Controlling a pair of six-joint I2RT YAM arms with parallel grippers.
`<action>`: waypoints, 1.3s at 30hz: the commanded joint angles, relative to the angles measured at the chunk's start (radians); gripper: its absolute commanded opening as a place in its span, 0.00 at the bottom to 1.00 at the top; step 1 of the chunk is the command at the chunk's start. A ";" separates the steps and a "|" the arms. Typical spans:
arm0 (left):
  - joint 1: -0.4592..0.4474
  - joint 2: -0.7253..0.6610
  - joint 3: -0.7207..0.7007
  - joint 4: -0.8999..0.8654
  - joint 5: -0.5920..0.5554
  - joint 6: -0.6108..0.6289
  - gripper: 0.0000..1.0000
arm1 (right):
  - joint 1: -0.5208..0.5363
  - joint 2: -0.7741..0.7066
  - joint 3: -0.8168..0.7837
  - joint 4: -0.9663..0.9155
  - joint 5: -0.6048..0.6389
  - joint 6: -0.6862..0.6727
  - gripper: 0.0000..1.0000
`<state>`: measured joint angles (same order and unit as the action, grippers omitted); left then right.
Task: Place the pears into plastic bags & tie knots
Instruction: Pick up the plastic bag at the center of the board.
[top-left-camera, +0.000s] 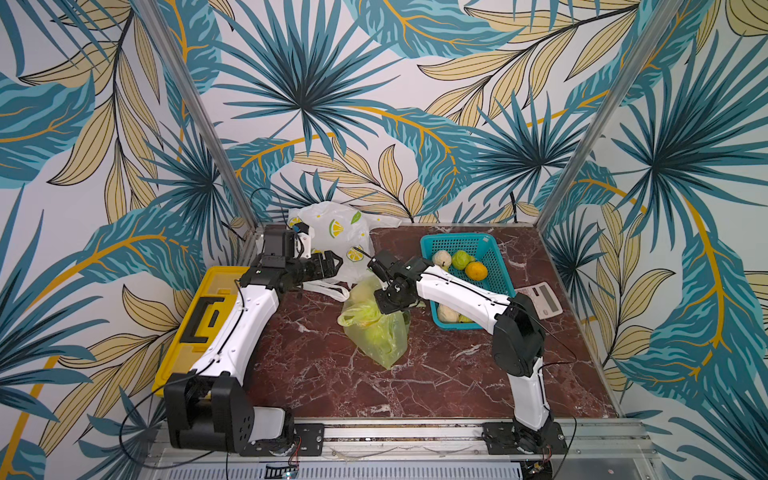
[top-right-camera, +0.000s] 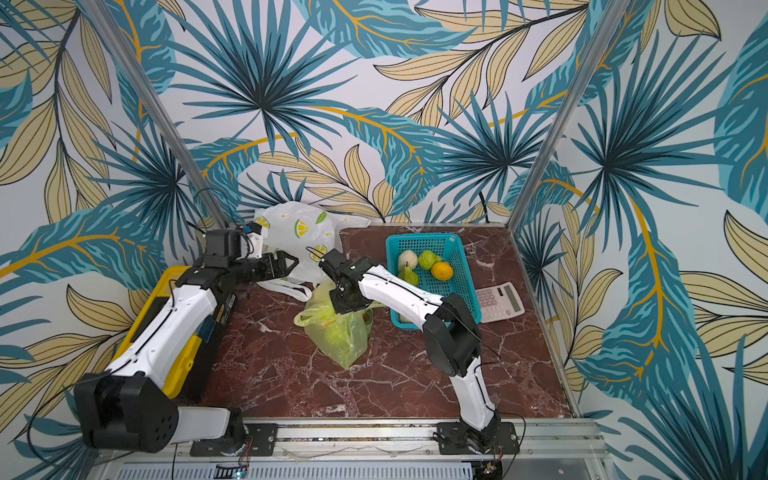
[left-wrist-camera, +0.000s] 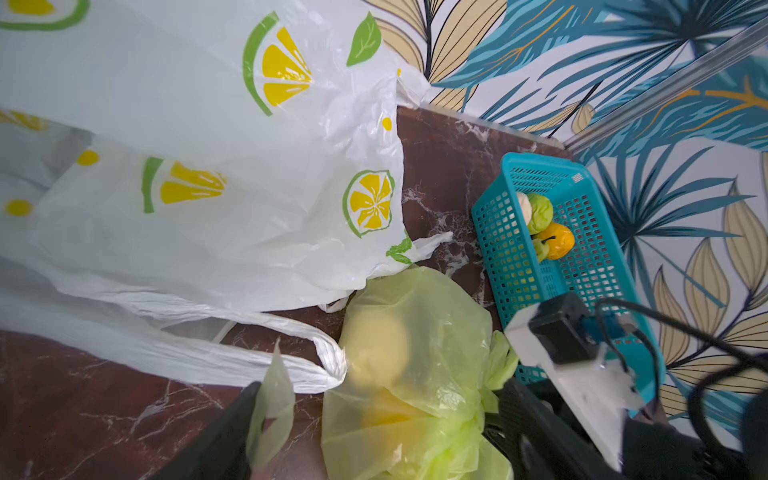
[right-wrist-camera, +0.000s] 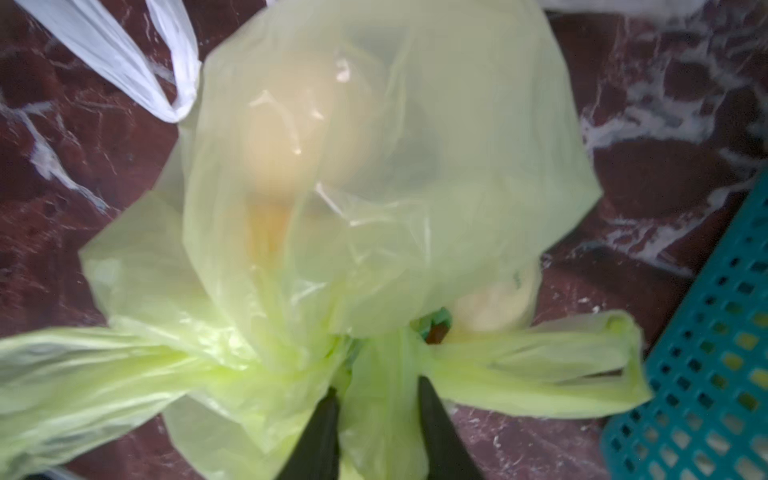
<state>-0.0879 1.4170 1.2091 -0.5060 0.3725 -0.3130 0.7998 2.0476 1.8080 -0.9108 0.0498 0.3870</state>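
Observation:
A translucent yellow-green plastic bag (top-left-camera: 374, 328) (top-right-camera: 338, 332) stands mid-table with pale pears (right-wrist-camera: 299, 137) showing through its film. Its handles are bunched into a knot (right-wrist-camera: 345, 345). My right gripper (right-wrist-camera: 378, 399) reaches down onto that knot, its fingers (right-wrist-camera: 436, 428) close together with a strip of the bag's film pinched between them. My left gripper (top-left-camera: 336, 264) (left-wrist-camera: 382, 386) hangs open just left of the bag, and a scrap of film (left-wrist-camera: 272, 399) clings to one finger. White lemon-print bags (top-left-camera: 336, 232) (left-wrist-camera: 208, 166) lie at the back. More pears, cream (top-left-camera: 441, 258) and green (top-left-camera: 461, 259), sit in the basket.
The teal basket (top-left-camera: 457, 239) at the right also holds an orange fruit (top-left-camera: 476, 271). A calculator (top-left-camera: 542, 299) lies right of it. A yellow toolbox (top-left-camera: 203, 316) stands along the left edge under my left arm. White bag handles (top-left-camera: 332, 291) trail onto the marble top.

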 joint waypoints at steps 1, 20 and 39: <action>-0.047 0.118 0.072 -0.009 -0.224 0.013 0.91 | -0.002 -0.111 -0.065 0.039 -0.046 -0.014 0.11; -0.222 0.662 0.420 0.050 -0.878 0.106 0.32 | -0.040 -0.334 -0.303 0.233 -0.209 0.081 0.00; -0.113 0.084 0.384 0.007 -0.715 0.201 0.00 | -0.190 -0.198 -0.043 0.302 -0.118 0.053 0.00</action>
<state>-0.2047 1.5127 1.5867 -0.4606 -0.3897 -0.1223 0.6415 1.8175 1.6787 -0.6312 -0.1150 0.4591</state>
